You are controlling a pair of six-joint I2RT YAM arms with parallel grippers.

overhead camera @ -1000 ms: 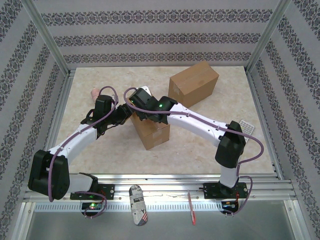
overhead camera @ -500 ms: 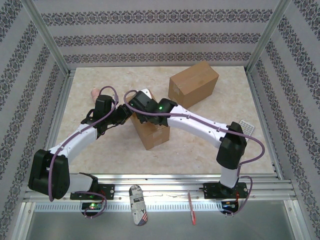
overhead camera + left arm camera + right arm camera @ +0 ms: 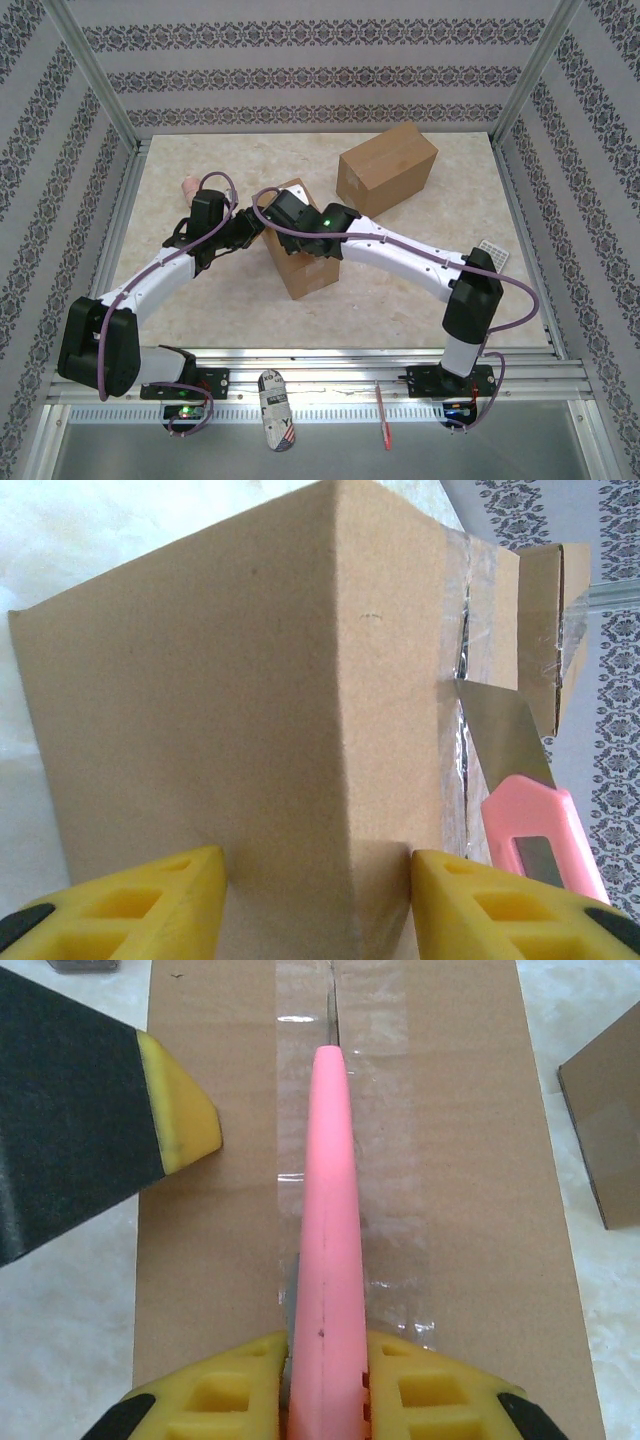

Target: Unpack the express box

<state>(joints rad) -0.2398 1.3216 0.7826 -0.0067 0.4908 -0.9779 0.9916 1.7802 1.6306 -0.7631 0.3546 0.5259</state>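
I see box (image 3: 303, 272) mid-bench (image 3: 380, 312). Left claw (image 3: 315, 890) pinches its left edge. Right claw (image 3: 325, 1385) pinches pink knife (image 3: 328, 1210), blade (image 3: 500, 730) in taped seam (image 3: 332, 1000). Second box (image 3: 388, 165) sits far right, apart.

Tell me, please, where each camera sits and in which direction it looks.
Top external: above and behind the bases, looking down at the table; both arms reach to the express box.
Left wrist: on the left arm, facing the box's corner edge; the yellow fingers of the left claw flank it.
Right wrist: on the right arm, looking down on the taped top; the right claw grips the pink knife.
Both wrist views share the knife at the tape seam.
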